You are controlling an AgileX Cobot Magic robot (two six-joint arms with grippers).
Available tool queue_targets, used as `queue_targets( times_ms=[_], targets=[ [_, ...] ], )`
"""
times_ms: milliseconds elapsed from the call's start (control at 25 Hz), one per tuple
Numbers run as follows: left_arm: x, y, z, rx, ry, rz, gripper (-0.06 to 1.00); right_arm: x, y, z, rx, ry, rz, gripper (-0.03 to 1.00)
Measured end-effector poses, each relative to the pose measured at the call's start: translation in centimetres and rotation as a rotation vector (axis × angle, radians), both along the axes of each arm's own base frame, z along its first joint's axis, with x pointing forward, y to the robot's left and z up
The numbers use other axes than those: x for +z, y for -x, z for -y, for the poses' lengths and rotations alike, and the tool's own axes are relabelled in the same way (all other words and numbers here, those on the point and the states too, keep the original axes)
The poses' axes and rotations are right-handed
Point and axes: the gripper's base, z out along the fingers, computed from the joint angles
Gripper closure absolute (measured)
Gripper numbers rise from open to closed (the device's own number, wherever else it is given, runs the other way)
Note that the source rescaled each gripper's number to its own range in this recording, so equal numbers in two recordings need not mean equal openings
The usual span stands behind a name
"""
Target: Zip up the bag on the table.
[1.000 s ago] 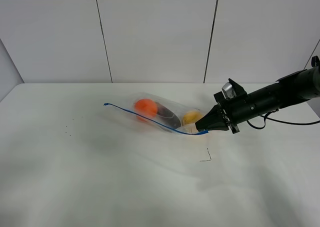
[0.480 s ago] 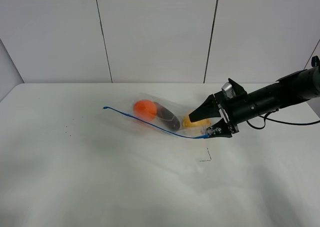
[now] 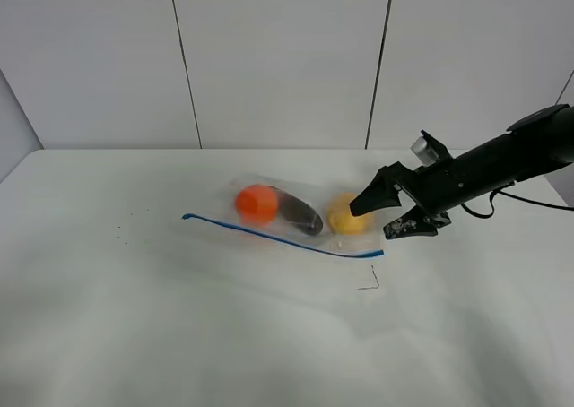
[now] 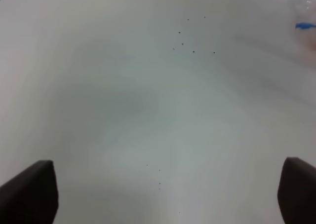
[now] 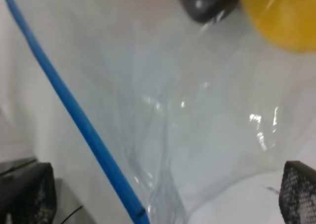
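Note:
The clear bag lies on the white table, its zipper edge still coming down. An orange fruit, a dark purple one and a yellow one show inside it. Its blue zipper strip runs along the near edge. My right gripper is open and empty, just right of the bag's right end and slightly above the table. The right wrist view shows the strip, the yellow fruit and the gripper. My left gripper is open over bare table; the strip's left tip shows far off.
A small dark mark is on the table just in front of the bag's right end. Tiny dark specks lie at the left. The wall stands behind the table's far edge. A cable trails from the right arm.
My right gripper was shut on the strip's right end, then opened, let it go and drew back to the right. The bag's zipper edge is still dropping toward the table.

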Motion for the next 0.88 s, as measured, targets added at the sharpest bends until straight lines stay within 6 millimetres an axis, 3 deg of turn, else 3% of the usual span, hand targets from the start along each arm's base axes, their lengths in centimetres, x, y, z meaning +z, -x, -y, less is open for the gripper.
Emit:
queue_targets(
  times_ms=[200,720,880],
  targets=[
    [0.0,0.0,0.0,0.0,0.0,0.0,-0.06,1.1,0.1,0.2,-0.016,0.039,0.026,-0.03],
    [0.0,0.0,0.0,0.0,0.0,0.0,-0.06,1.1,0.8,0.1,0.034,0.029,-0.029,-0.03],
    [0.0,0.0,0.0,0.0,0.0,-0.001,-0.06,0.7,1.0,0.7,0.039,0.116,-0.052,-0.03]
  ],
)
